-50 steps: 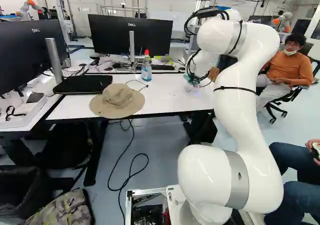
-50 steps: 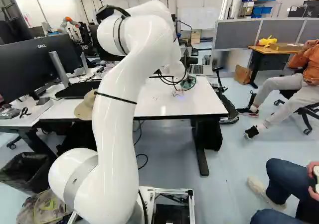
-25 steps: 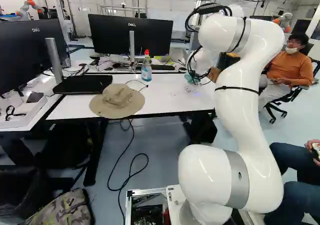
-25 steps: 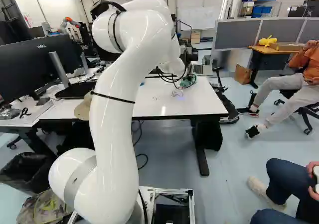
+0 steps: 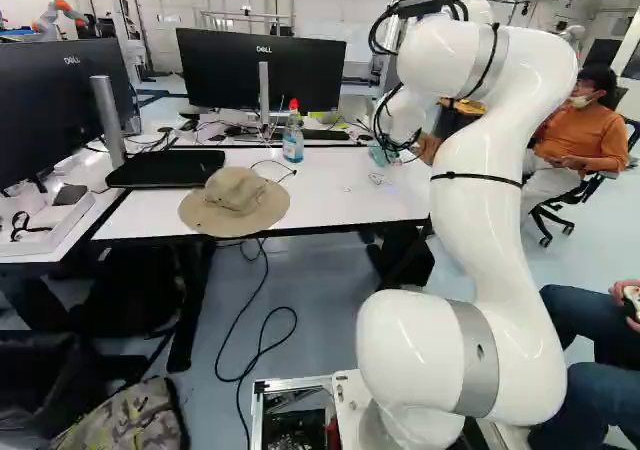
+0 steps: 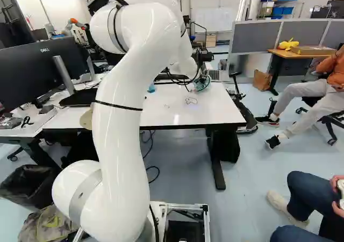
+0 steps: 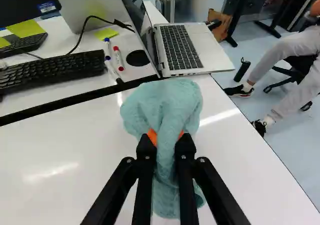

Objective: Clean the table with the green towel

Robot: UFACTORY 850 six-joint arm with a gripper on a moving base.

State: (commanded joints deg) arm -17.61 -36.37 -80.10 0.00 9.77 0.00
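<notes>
One gripper (image 6: pixel 202 81) of two black fingers, on the white arm (image 6: pixel 126 80), at the far right part of the white table (image 6: pixel 215 110); in the wrist view, its fingers stand slightly apart, their orange pads (image 7: pixel 152 136) pinching a bunched green towel (image 7: pixel 165 102) between them; the towel, one, pale blue-green, folds spread ahead of the fingertips and a tail hanging between and under the fingers; whether it touches the tabletop, cannot be told; thin looped marks (image 6: pixel 191 100), on the same table, nearer its front edge than the towel; a smaller mark (image 6: pixel 166 106), to their left in the right base view; a tan bucket hat (image 5: pixel 235 195), at the table's front edge, brim overhanging; a clear bottle (image 5: pixel 293 140) of blue liquid, red-topped, upright near the rear edge; beyond a dark seam, an adjoining white table (image 7: pixel 25 97); upon it, an open laptop (image 7: pixel 195 47), just ahead of the towel; two markers (image 7: pixel 118 58), one red-capped, lying beside a round black disc (image 7: pixel 137 58); a yellow sticky note (image 7: pixel 106 33), near the markers; a black keyboard (image 7: pixel 50 71), alongside the seam.
</notes>
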